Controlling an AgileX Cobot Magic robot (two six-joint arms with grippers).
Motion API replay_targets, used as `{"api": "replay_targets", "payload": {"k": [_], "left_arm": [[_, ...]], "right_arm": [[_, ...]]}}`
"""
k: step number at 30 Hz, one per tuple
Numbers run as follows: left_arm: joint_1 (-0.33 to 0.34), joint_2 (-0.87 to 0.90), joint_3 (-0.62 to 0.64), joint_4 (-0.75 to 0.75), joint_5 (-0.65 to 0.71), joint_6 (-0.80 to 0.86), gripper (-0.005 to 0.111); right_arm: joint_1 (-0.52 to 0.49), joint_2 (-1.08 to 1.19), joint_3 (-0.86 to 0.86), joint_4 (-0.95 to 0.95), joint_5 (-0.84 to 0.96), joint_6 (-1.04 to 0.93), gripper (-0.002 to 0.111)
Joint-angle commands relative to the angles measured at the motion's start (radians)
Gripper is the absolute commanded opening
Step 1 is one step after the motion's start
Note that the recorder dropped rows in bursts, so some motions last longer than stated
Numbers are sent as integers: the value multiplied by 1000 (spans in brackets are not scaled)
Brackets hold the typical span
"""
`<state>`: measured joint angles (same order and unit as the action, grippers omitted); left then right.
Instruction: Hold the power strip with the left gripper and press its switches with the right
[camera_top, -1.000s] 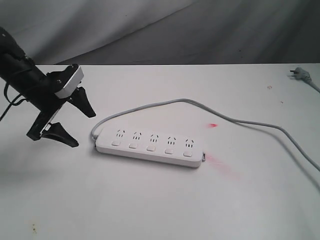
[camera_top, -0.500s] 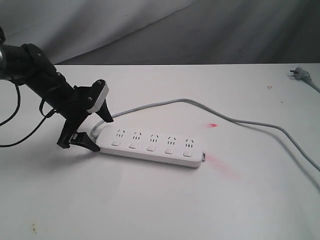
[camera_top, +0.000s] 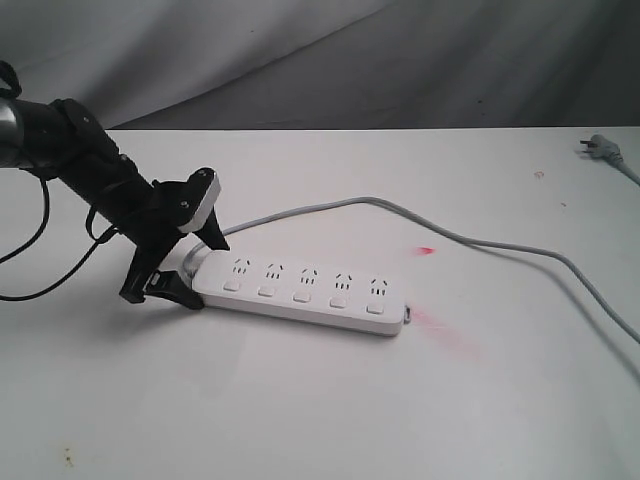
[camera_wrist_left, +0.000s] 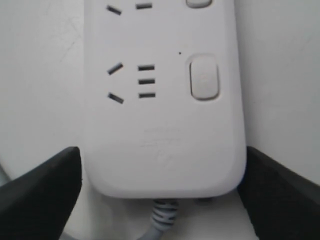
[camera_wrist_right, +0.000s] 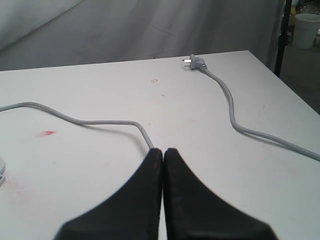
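Note:
The white power strip (camera_top: 300, 288) lies flat on the table, its five switches (camera_top: 302, 296) in a row along the near side. My left gripper (camera_top: 208, 273) is open and straddles the strip's cord end, one black finger on each side. In the left wrist view the fingers (camera_wrist_left: 45, 185) flank the strip's rounded end (camera_wrist_left: 160, 125) closely, with one switch (camera_wrist_left: 204, 77) beside a socket. The grey cord (camera_top: 480, 240) runs off to the right. My right gripper (camera_wrist_right: 163, 150) is shut on nothing, above the table near the cord (camera_wrist_right: 100, 121), and is outside the exterior view.
The cord's plug (camera_top: 600, 148) lies at the far right of the table (camera_top: 300, 420). Red smudges (camera_top: 427, 250) mark the tabletop right of the strip. In the right wrist view the table edge (camera_wrist_right: 285, 85) drops off beside a white bucket (camera_wrist_right: 307, 30).
My left gripper came down and rightward from the open table onto the strip's cord end, then settled a little lower around it. The strip has not moved.

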<state>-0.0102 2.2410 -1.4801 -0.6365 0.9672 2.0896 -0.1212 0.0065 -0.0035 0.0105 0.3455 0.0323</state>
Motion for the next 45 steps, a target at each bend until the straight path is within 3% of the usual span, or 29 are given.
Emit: {"api": "replay_targets", "payload": {"k": [1, 4, 11, 32, 39, 45], "left_arm": [[-5, 9, -3, -6, -2, 3, 80], [-5, 7, -3, -8, 0, 3, 75], [-5, 7, -3, 12, 0, 3, 33], [-5, 7, -3, 28, -2, 3, 32], [-5, 7, -3, 28, -2, 3, 32], [-5, 7, -3, 28, -2, 3, 32]], "right_arm": [[-5, -7, 4, -11, -4, -1, 0], [-5, -7, 4, -11, -4, -1, 0], [-5, -7, 4, -11, -4, -1, 0], [-5, -7, 4, -48, -62, -9, 0], [-5, -7, 4, -45, -324, 5, 0], [-5, -7, 4, -45, -807, 38, 0]]}}
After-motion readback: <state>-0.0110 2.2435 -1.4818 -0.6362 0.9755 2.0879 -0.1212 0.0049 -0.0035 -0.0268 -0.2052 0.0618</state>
